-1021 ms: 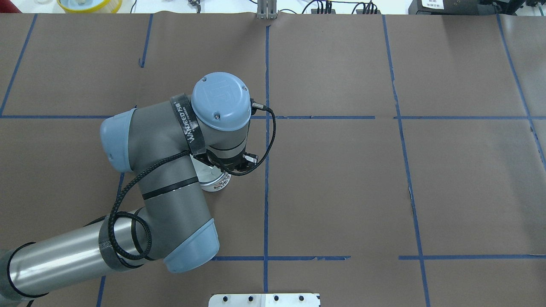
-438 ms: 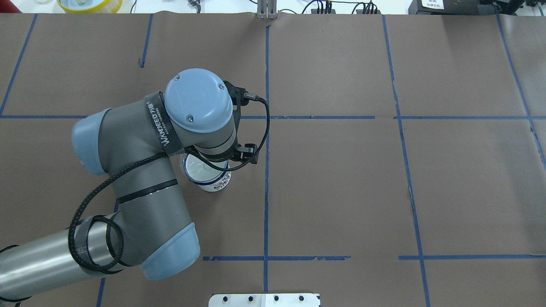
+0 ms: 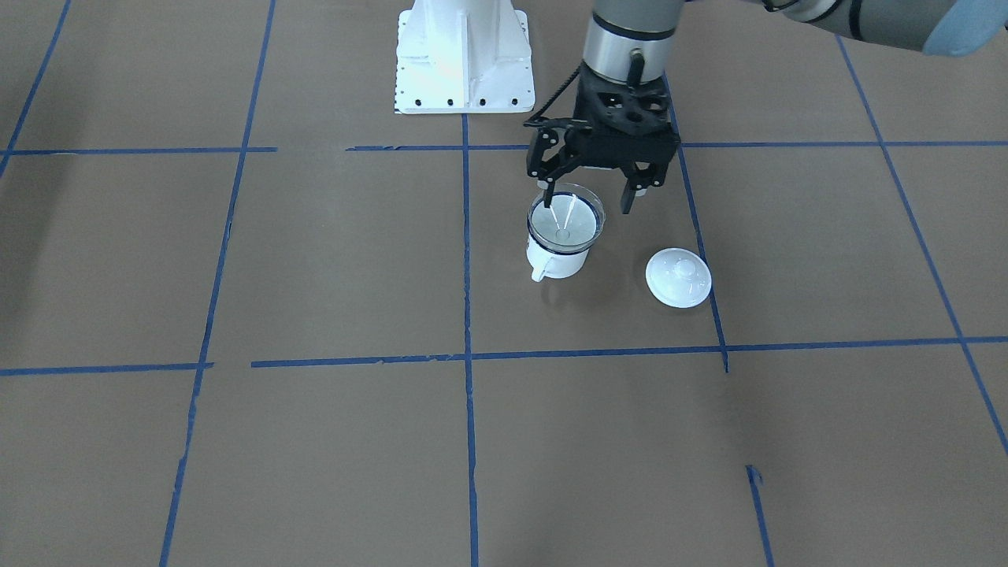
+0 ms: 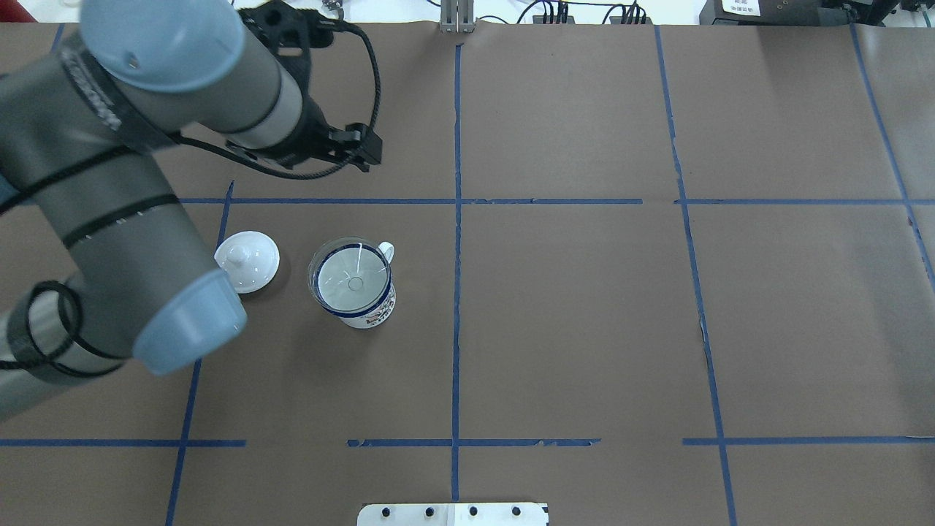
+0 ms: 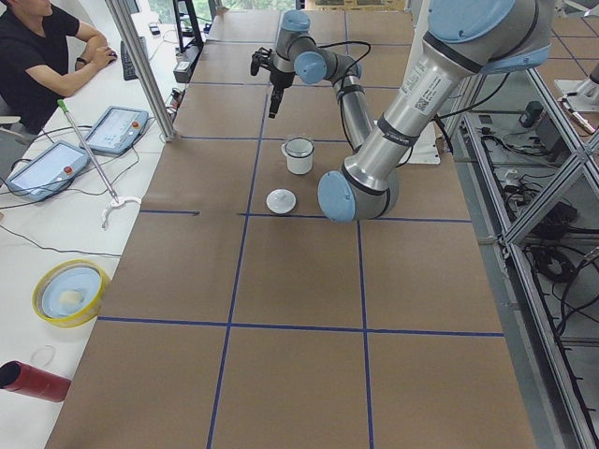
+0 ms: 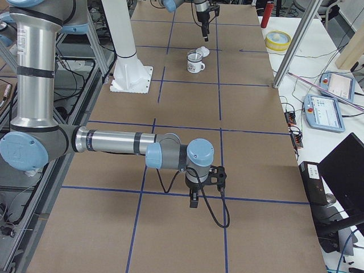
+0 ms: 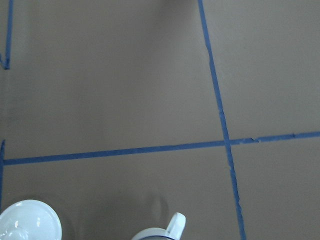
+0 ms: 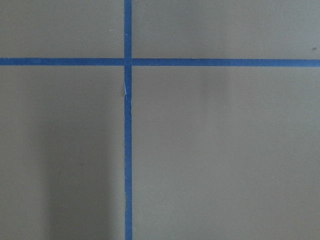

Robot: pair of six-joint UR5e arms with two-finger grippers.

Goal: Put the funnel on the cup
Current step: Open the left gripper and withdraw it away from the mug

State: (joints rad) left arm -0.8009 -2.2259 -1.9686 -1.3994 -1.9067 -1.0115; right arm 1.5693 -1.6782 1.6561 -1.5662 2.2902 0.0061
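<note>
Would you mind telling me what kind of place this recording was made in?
Most likely a robotics lab workcell set up for recording manipulation trials. The table is covered in brown paper and gridded with blue tape, and a seated operator works at a side desk beside teach pendants.

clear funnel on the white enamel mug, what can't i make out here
Spout of the clear plastic funnel: wall of the blue-rimmed white enamel mug hides it, front and side views.
Mug's side print: overhead view, too small to read.
Mug, left wrist view: bottom edge cuts off all but the handle.
Right gripper: exterior right view only, open.
</note>
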